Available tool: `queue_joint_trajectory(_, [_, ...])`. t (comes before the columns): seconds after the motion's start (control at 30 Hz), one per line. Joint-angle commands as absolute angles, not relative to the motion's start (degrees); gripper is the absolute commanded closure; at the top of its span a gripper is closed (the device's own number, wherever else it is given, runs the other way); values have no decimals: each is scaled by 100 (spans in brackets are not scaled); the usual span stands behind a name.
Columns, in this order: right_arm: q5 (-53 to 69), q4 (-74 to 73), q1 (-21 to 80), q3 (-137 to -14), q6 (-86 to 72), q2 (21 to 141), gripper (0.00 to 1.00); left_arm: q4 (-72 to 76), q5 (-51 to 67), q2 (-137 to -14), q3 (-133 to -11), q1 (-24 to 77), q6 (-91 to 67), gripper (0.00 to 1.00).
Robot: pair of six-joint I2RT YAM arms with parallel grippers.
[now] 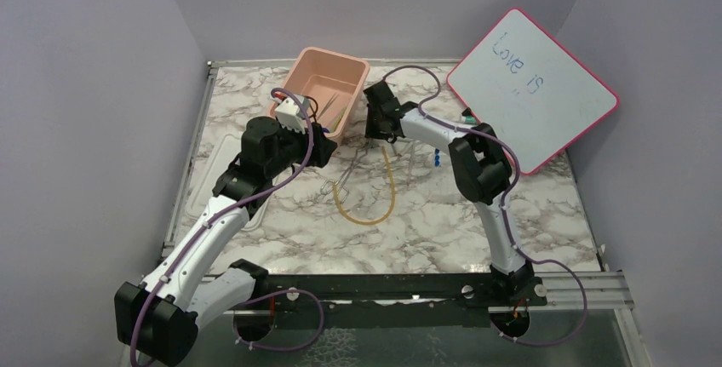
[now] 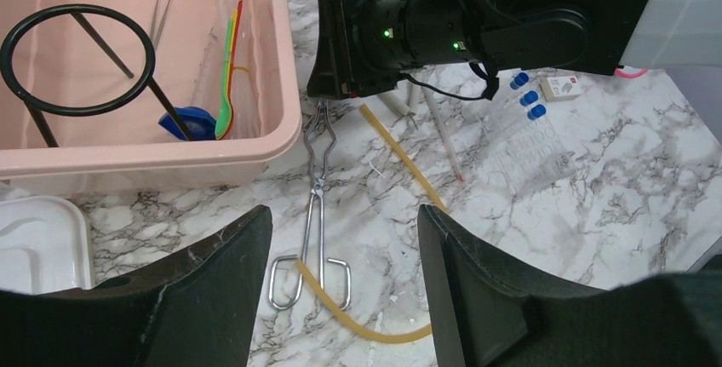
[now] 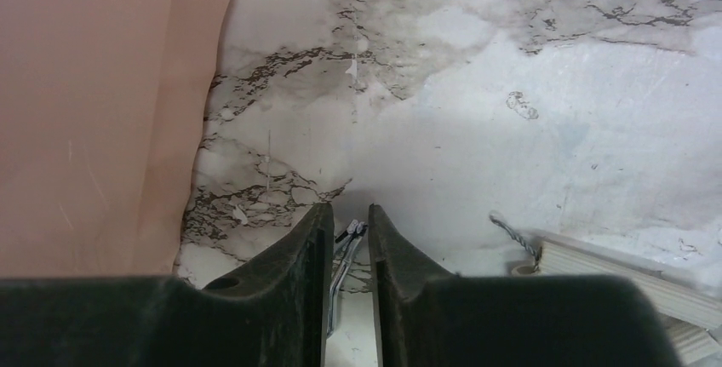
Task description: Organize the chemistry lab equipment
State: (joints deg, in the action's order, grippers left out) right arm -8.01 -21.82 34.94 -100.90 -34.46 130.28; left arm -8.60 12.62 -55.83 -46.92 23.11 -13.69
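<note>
Marbled bench [image 2: 613, 171] is seen under both arms. The left hand [image 2: 340, 214] is held wide open and empty, with the crucible tongs [image 2: 319, 184] and the amber rubber tube [image 2: 400, 158] lying on the bench below and ahead of it. The right hand [image 3: 349, 214] is drawn narrow about the tongs' tips; whether they are pinched cannot be told. The pink tub [image 3: 102, 111] stands just to its left.
</note>
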Motion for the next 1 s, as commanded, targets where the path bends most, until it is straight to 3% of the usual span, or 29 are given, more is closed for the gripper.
queue_joint_trajectory(0.0, [-975,-2344,3413,-10168,-3450,13230,76,-650,1392,-5566,-4616,2320,-1385,34])
queue_joint_trajectory(0.17, [-1050,-1930,3410,-9785,-3496,12935,94,-646,1411,-5583,-4621,2325,-1388,33])
queue_joint_trajectory(0.27, [-952,-1531,3407,-9443,-3554,12583,99,-649,1444,-5620,-4616,2321,-1395,34])
queue_joint_trajectory(0.77, [-577,-465,3401,-7831,-3689,10335,99,-511,2149,-6030,-4596,2320,-1734,31])
queue_joint_trajectory(0.97, [-258,-380,3403,-7289,-3689,9570,99,-308,2152,-6187,-4516,2626,-3104,31])
